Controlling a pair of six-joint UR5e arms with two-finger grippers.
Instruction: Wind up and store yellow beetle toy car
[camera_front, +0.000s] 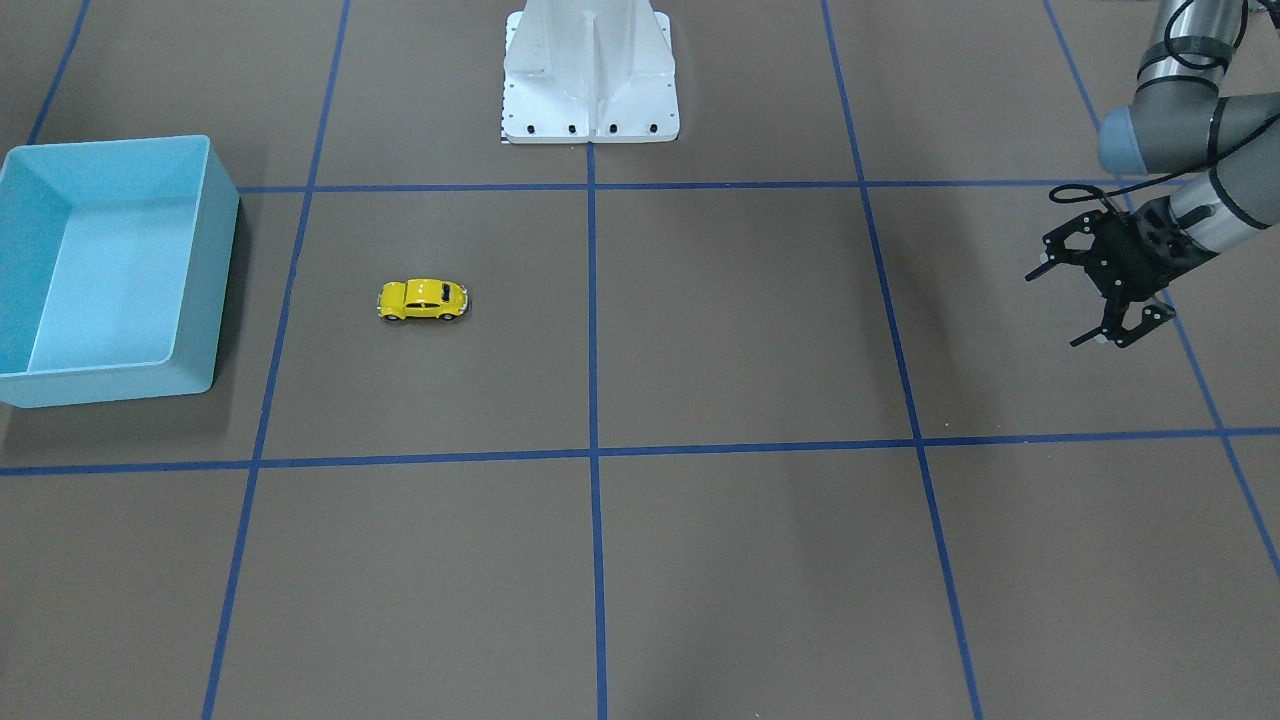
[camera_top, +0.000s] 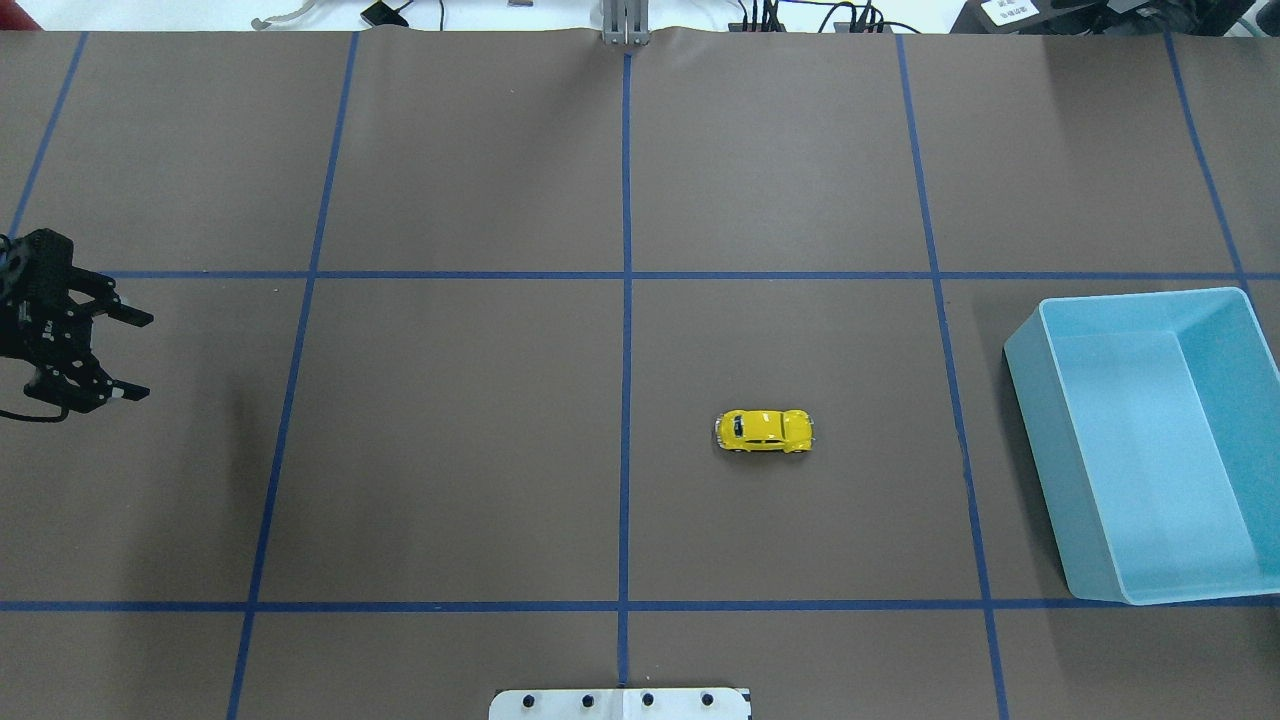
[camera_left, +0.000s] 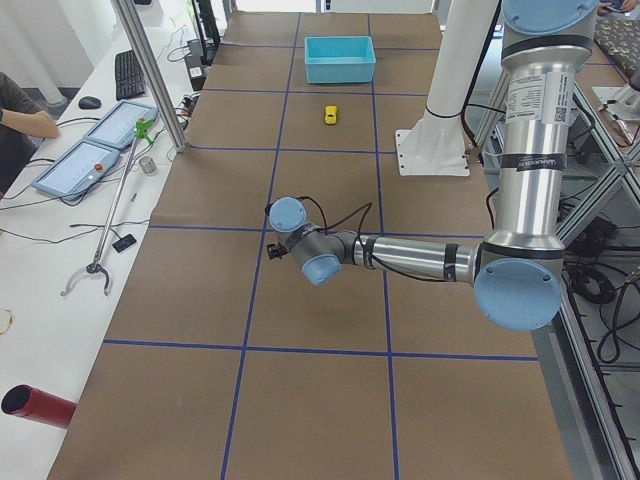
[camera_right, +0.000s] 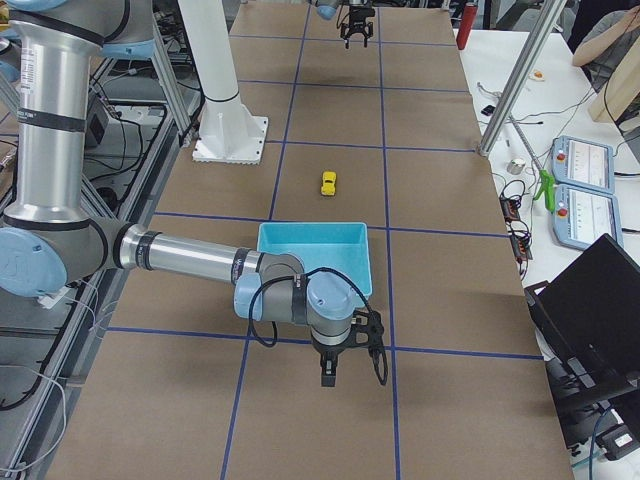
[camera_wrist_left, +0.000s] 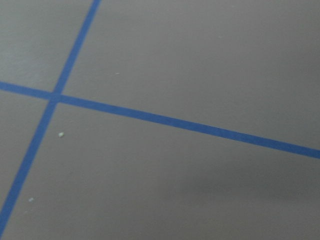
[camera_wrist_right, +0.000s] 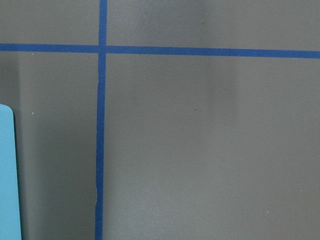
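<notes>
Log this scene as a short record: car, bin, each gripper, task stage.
car: yellow beetle toy car, on its wheels on the table, untouched
bin: light blue bin, empty, toward the robot's right, apart from the car
left gripper: left gripper open, holds nothing, far on the robot's left, away from the car
right gripper: right gripper points down near the bin's outer side; open or shut cannot be told
stage: car not yet wound up or stored

yellow beetle toy car (camera_top: 765, 431): glossy paint | bin (camera_top: 1230, 572): smooth plastic | table (camera_top: 450, 450): matt brown
</notes>
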